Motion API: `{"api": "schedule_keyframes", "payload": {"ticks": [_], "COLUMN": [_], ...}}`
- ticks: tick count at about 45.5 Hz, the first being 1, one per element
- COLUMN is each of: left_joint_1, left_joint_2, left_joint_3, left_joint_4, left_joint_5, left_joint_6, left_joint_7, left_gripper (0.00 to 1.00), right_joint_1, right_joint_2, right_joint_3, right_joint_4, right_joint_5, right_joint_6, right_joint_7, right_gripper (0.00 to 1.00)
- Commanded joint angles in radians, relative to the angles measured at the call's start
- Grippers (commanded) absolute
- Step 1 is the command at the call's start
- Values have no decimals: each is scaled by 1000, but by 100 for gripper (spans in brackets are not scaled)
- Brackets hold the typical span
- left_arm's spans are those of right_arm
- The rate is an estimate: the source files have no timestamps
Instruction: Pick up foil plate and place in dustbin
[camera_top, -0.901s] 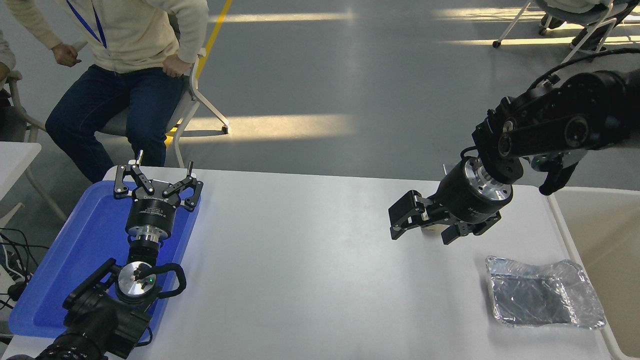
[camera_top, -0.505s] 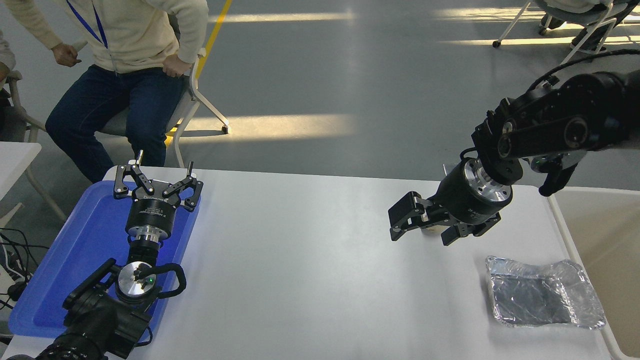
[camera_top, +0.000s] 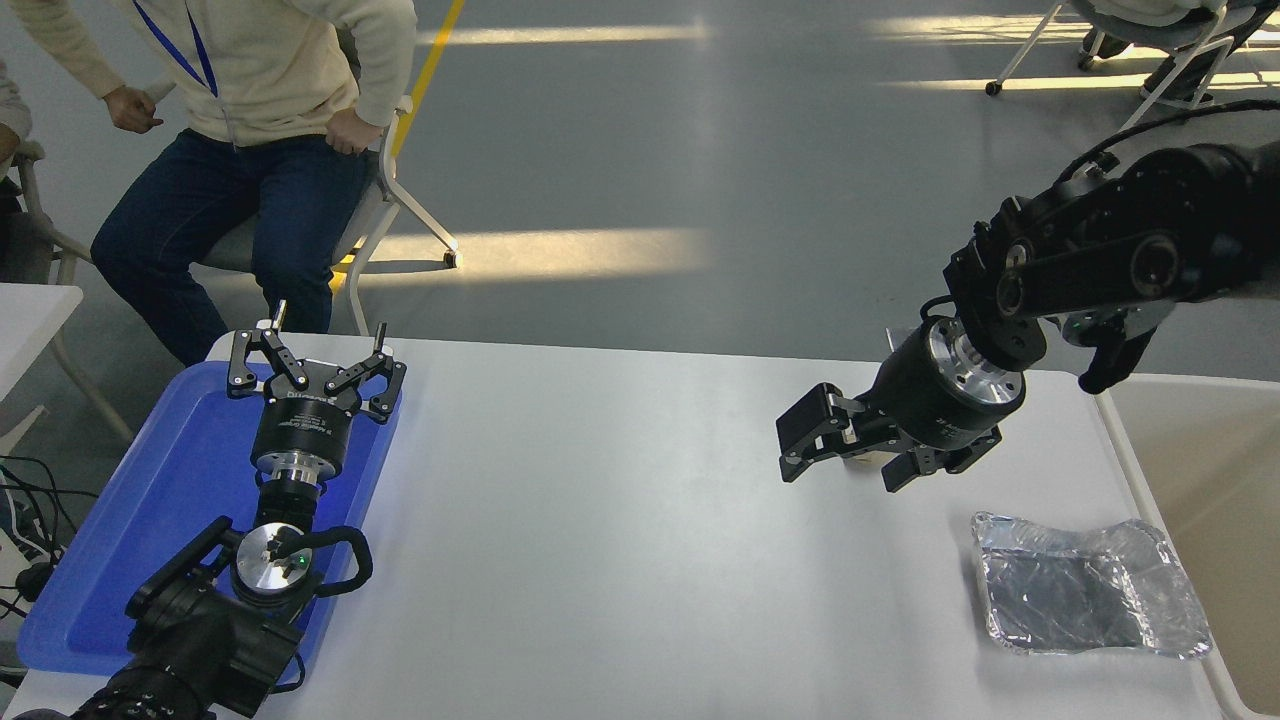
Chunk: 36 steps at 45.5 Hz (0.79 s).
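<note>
The foil plate lies flat on the white table near its right front corner, shiny with wrinkled rims and a dark centre. The dustbin stands just right of the table, only its beige inside and pale rim showing. My right gripper hangs open and empty above the table, up and to the left of the foil plate, apart from it. My left gripper is parked open over the blue tray at the left.
A flat blue tray lies along the table's left side under the left arm. A person sits on a chair beyond the table's far left corner. Another white table's corner shows at the left edge.
The right gripper has shifted very slightly; otherwise nothing has visibly changed.
</note>
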<state>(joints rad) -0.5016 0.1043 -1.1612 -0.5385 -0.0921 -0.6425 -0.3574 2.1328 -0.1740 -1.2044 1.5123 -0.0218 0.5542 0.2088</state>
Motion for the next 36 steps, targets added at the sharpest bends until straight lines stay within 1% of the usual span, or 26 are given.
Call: {"api": "schedule_keyframes", "payload": {"ticks": [1,7,12,17,27,36], "left_joint_1": [0,0,0,0,0,0], "left_joint_2": [0,0,0,0,0,0], "left_joint_3": [0,0,0,0,0,0], "left_joint_4": [0,0,0,0,0,0], "left_joint_5": [0,0,0,0,0,0], "left_joint_6": [0,0,0,0,0,0], "left_joint_7": [0,0,0,0,0,0], "left_gripper": [100,100,100,100,100,100], "right_joint_1": [-1,-59,-103,-143,-243,-416], "right_joint_2": [-87,-242,-329,-427,-544,-607], "right_joint_3": [-6,8,-3,6,23,104], "right_joint_4": [2,-1,-11,-35,-165,-365], "right_joint_5": [-62,-199,-322,-406,-549,-682], "right_joint_6": [0,-4,-5,-5,-4,-2], "right_joint_7": [0,-2,-2,-3,-6,-3], "right_gripper": [100,100,100,100,100,100]}}
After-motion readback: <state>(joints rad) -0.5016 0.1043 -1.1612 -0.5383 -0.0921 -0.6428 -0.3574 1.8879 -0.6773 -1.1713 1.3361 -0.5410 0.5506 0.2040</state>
